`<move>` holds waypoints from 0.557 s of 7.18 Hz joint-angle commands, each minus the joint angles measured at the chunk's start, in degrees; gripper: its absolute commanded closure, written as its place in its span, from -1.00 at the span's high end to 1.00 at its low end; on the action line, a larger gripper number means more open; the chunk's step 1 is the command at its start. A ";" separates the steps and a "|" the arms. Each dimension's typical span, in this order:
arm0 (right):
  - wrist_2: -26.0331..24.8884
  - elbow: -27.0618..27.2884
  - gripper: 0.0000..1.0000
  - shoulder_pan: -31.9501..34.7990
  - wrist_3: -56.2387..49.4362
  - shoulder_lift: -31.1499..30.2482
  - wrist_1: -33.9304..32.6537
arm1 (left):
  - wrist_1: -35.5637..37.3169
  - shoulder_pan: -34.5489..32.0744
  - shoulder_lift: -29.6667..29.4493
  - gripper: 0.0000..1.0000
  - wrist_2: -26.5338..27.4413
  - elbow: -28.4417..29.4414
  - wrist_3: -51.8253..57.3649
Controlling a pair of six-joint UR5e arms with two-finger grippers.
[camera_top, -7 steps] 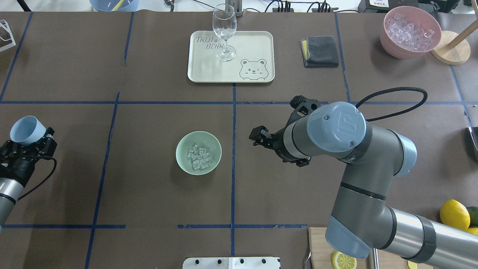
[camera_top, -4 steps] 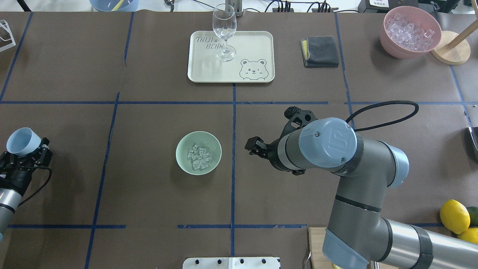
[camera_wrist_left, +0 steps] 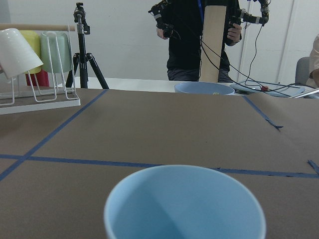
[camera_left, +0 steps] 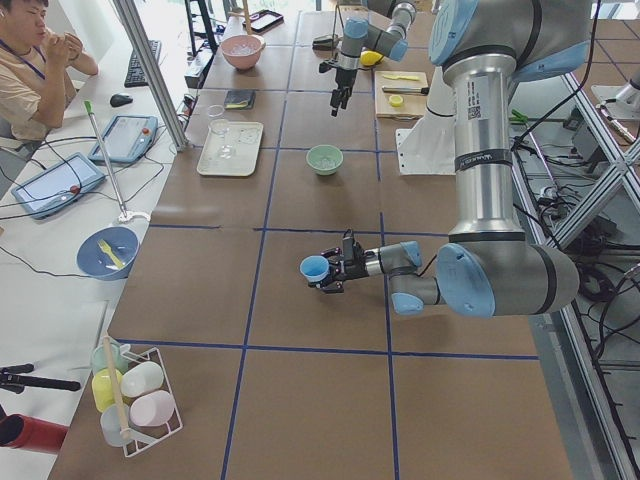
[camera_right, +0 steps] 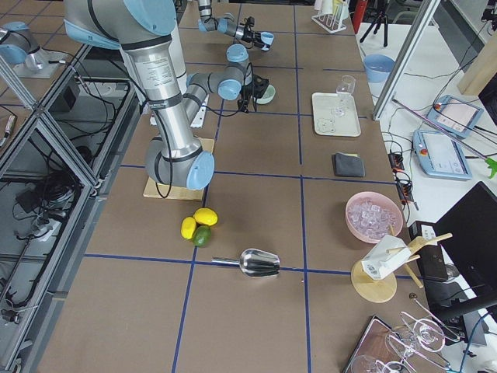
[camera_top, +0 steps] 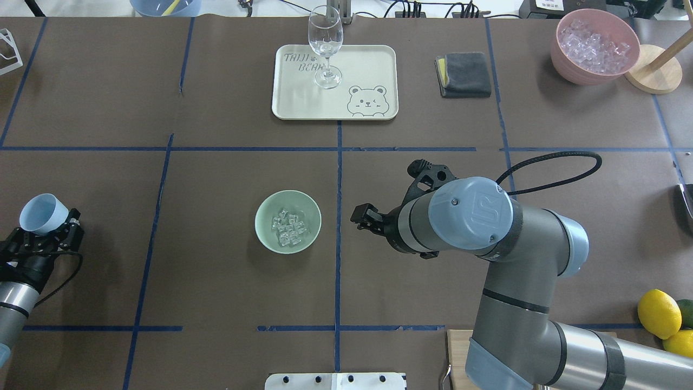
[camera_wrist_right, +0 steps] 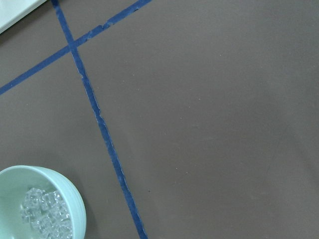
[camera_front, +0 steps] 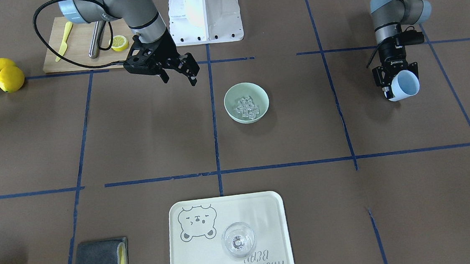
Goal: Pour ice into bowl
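Though near end effector [camera_top: 358,218], bowl [camera_top: 264,210] apart

A brown table [camera_top: 216,281] crossed by blue tape lines [camera_top: 338,162] faces a white wall [camera_wrist_left: 124,45].

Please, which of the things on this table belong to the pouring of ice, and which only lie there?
For the job: ice, already in the bowl; light blue cup, held in the left tool.
Only lying about: wine glass on the tray; grey cloth; pink container of ice; lemons; metal scoop.
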 commanded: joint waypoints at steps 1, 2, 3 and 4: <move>-1.90 0.38 1.00 0.04 -0.14 0.18 0.03 | 0.06 1.21 0.02 0.99 -0.06 -0.12 1.06; -2.52 1.08 1.00 -0.05 -0.05 0.35 0.03 | -0.63 1.21 0.10 1.00 -0.67 -0.90 5.25; -2.62 1.61 1.00 -0.05 0.12 0.35 0.03 | -1.42 1.21 0.54 1.00 -1.81 -2.13 9.12; -2.53 1.27 1.00 -0.05 0.12 0.27 0.03 | -4.22 1.13 2.54 1.00 -7.13 -3.45 11.25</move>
